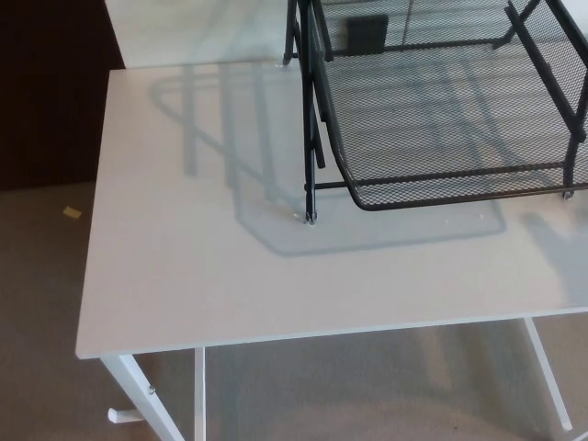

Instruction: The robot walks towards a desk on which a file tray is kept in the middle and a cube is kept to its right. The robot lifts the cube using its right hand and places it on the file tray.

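**Q:** What lies nearest the camera?

**A:** The front edge of a white desk and one slanted leg over grey floor. A yellow scrap lies on the floor to the left, apart from the desk.

**Q:** And farther back?

**A:** A black wire-mesh file tray stands on the far right part of the desk top. Its shadow falls on the bare white surface before it.

**Q:** Where is the cube?

**A:** It does not show. By the task it sits to the right of the tray, so likely beyond the picture's right edge.

**Q:** The robot's hands?

**A:** Neither the left hand nor the right hand is in the picture, so whether they are released or clenched cannot be told.

**Q:** How should the cube handle?

**A:** This is a judgement only. A one-hand lift suggests something light and stiff, best pinched on two opposite flat faces, thumb against fingers. The tray looks rigid but light, and the desk top looks smooth. The cube should be set down softly on the mesh floor, clear of the rim, or the tray may slide.
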